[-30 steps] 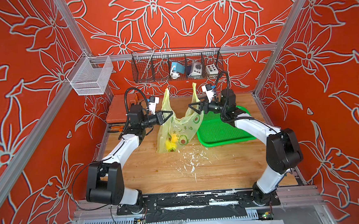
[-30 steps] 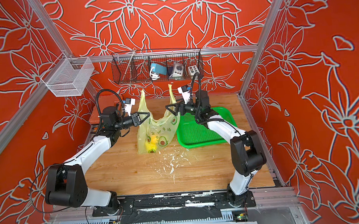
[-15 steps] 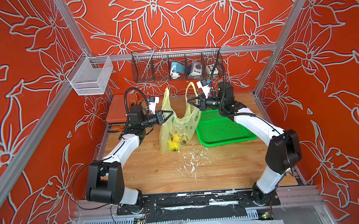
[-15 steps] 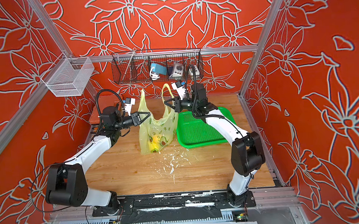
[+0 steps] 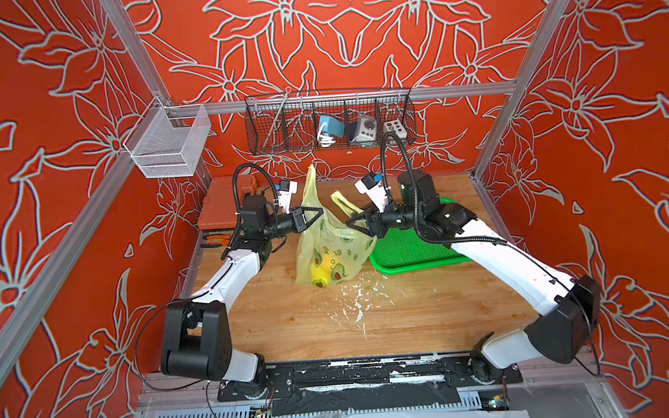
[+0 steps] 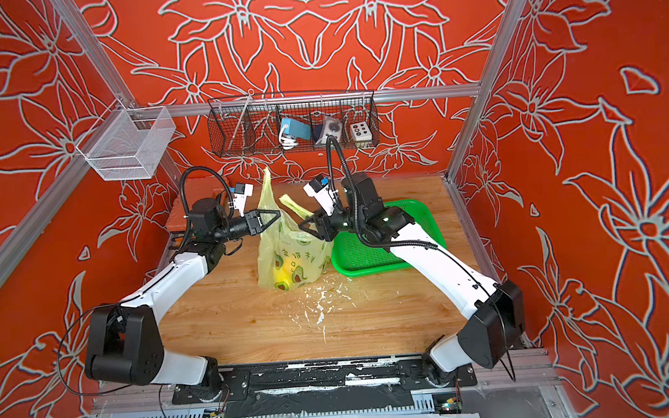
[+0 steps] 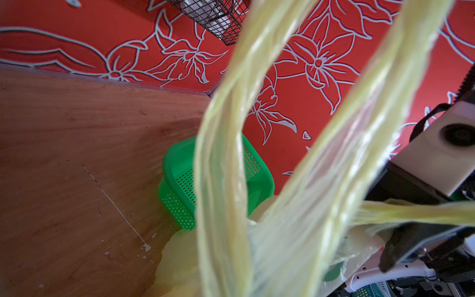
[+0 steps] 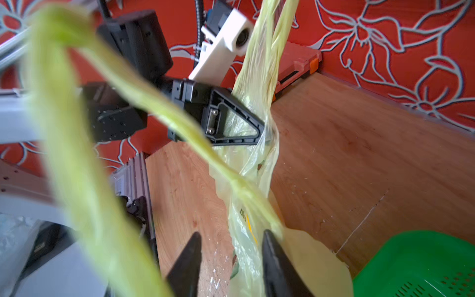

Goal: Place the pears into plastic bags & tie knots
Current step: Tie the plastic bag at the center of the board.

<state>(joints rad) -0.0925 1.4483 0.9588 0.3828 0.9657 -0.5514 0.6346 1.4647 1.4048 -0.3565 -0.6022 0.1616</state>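
- Bag [image 5: 329, 246] stands mid-bench [image 5: 292, 320] in both top views. A yellow pear [image 5: 316, 267] shows through the film at its bottom, and a green basket [image 5: 411, 251] sits just beside it at 3 o'clock.
- Left hand [image 5: 320, 211], at the bag's 10 o'clock, is pinched tight on the film at the foot of the held handle [image 5: 310, 183], which rises straight toward 12.
- Right hand [image 5: 360, 227], at the bag's 2 o'clock, has its jaws parted. The loose handle [image 5: 342, 202] flops free just above it.
- The second top view agrees: bag [image 6: 288, 252], pear [image 6: 283, 272], left hand [image 6: 278, 214] clamped, right hand [image 6: 315, 231] parted, basket [image 6: 371, 251] at 3 o'clock.
- Left wrist view: two blurred strands of the held handle [image 7: 223, 154] fill the foreground, with the basket [image 7: 180, 185] on the bench behind them. The left hand's own fingers are out of frame. The loose handle [image 7: 411, 212] crosses the black right hand.
- Right wrist view: the right hand's fingertips [image 8: 191, 252] stand apart with bare bench between them, and bag film lies beside one tip, ungripped. The loose handle [image 8: 154, 102] sweeps across, blurred. Beyond it the left hand [image 8: 263, 133] grips the bag's neck.
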